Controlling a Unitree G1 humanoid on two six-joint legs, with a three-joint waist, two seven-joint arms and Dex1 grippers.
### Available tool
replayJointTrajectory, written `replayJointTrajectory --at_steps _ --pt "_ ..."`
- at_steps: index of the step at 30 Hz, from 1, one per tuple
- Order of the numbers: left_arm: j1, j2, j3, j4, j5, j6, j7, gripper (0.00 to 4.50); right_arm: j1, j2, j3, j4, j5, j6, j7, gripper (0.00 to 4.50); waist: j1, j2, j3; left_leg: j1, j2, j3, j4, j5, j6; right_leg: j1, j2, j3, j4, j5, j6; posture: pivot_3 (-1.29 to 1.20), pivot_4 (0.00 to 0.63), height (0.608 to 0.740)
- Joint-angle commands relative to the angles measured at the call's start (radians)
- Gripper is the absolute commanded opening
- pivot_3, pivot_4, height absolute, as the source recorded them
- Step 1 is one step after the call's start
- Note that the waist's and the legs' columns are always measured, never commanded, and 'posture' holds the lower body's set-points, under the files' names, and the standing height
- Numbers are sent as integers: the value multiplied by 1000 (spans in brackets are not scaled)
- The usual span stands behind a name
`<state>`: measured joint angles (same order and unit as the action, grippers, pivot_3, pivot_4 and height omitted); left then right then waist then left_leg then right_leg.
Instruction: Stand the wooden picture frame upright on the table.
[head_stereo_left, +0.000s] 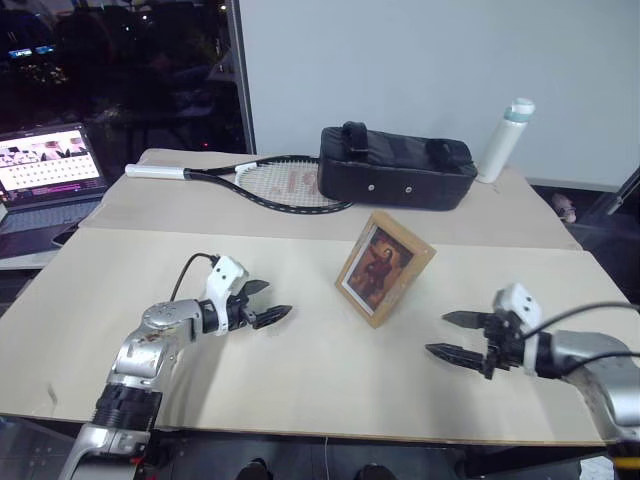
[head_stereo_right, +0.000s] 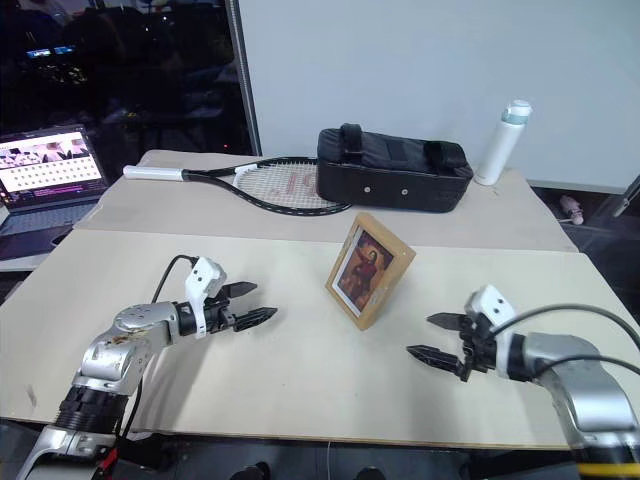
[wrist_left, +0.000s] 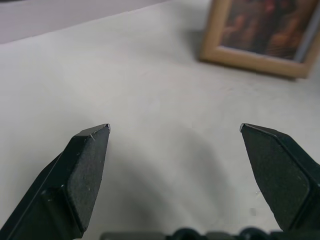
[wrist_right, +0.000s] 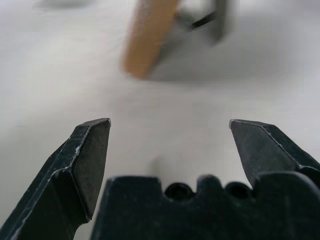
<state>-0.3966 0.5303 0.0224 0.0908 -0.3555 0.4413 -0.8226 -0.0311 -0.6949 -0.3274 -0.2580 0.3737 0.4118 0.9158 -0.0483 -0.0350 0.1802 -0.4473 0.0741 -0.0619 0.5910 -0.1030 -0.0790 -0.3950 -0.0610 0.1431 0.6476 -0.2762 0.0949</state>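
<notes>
The small light-wood picture frame stands upright on the pale beige table, between the spread, empty left claw and right claw; the right is slightly nearer.

even indoor light, soft shadows, perhaps motion-blurred
</notes>
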Motion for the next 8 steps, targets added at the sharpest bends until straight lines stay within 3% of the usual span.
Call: replayJointTrajectory --at_steps 1,8 --pt "-25 -56 42 15 -11 -23 68 4500 17 45 -69 -91 -2 -47 -121 4439 3 0 0 0 0 0 0 0 0 1 0 0 0 0 0 0 150 721" --pt "-60 -113 60 75 42 -90 179 4500 53 114 -44 -56 -12 -96 -197 4439 4 0 0 1 0 0 0 0 0 2 0 0 -1 0 0 0 150 721"
